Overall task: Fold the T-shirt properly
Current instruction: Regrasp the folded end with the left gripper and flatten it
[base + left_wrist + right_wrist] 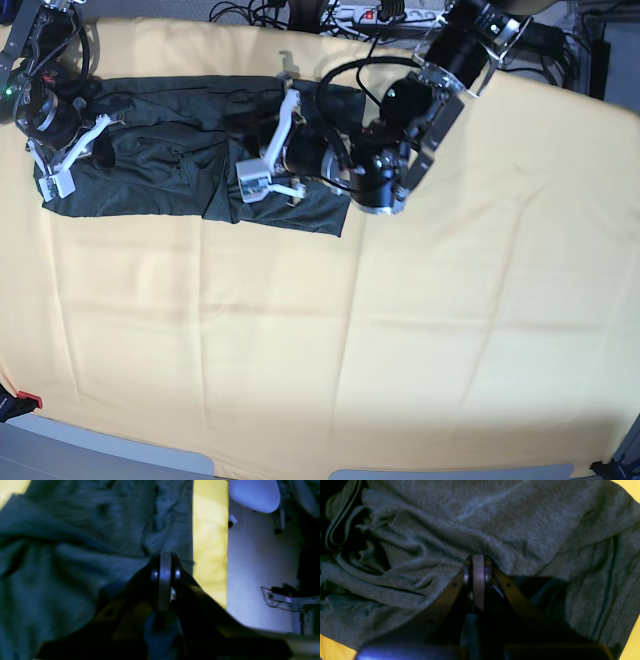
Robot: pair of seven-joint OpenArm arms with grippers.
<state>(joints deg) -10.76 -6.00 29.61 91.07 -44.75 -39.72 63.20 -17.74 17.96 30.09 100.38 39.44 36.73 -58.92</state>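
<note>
Both jaws shut above the T-shirt (170, 160)

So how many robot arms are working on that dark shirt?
2. The right arm's hand hovers over the T-shirt at its far-left end in the base view; the left arm's hand hovers over it near the middle.

Yellow-covered table (400, 330), T-shirt (150, 160) seemingly flat
</note>
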